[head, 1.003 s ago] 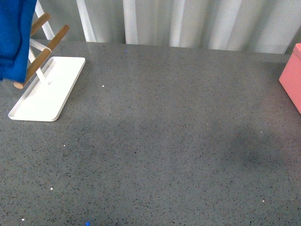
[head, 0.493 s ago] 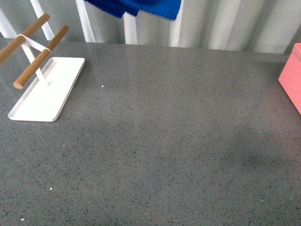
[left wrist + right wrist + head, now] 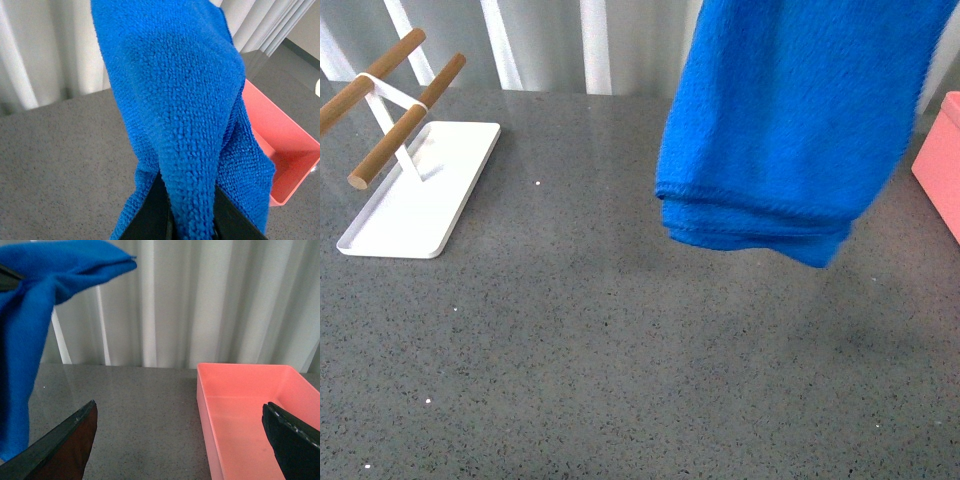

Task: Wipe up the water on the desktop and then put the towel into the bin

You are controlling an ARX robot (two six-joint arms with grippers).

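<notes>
While the left claw [image 3: 192, 222] is clamped tight on a bunched fold of the towel [image 3: 790, 130], the thick blue cloth hangs from it in the air, its stacked hems clear of the bench [image 3: 570, 350]. A second ago the towel was at the far left, by the white rack tray [image 3: 415, 205]. Half a second ago it was passing high along the back. Now it hangs right of centre, near the bin [image 3: 942, 160] but not yet over it. That swing reads as a carry toward the bin side.

Whether the wiping is done I cannot tell. No plain puddle shows, only a faint darker patch on the bench below the towel, which may be damp or shadow.

The right claw [image 3: 179, 440] is spread wide and empty, facing the bin's open mouth, which holds nothing.

The middle and front of the bench are bare, so a lowering or sideways pass meets nothing there. The rack tray and its wooden rods [image 3: 405, 120] are well apart at the left. The bin sits at the right edge, cut by the frame. Its near wall is the edge the hems must clear.
</notes>
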